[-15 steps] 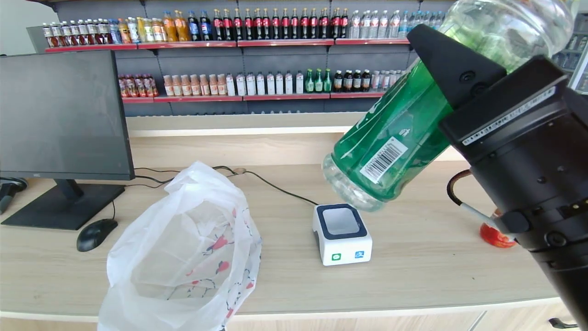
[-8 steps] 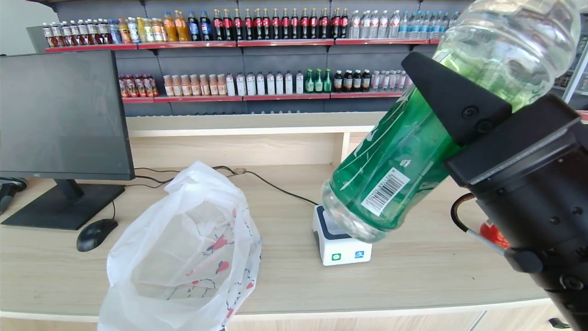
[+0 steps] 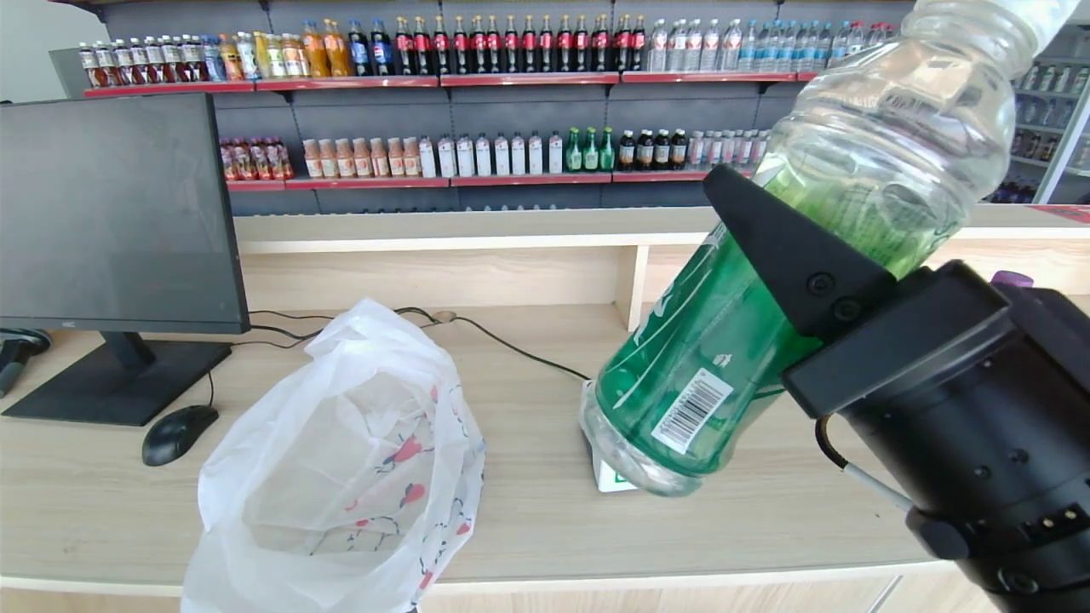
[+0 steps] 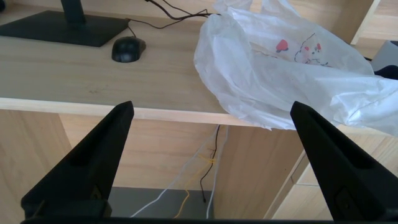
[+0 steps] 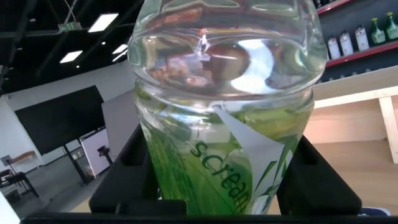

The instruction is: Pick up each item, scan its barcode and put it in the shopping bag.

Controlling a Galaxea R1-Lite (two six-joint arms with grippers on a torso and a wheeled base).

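Bottle point(image 3: 724, 358) lowered over scanner point(image 3: 606, 479), clamped in right claw point(image 5: 219, 160), bag point(image 3: 341, 477) alongside

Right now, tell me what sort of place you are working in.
Probably a shop checkout: red-edged wall shelves lined with drink bottles, a small white box-shaped barcode scanner on the pale wooden counter, and a white plastic shopping bag.
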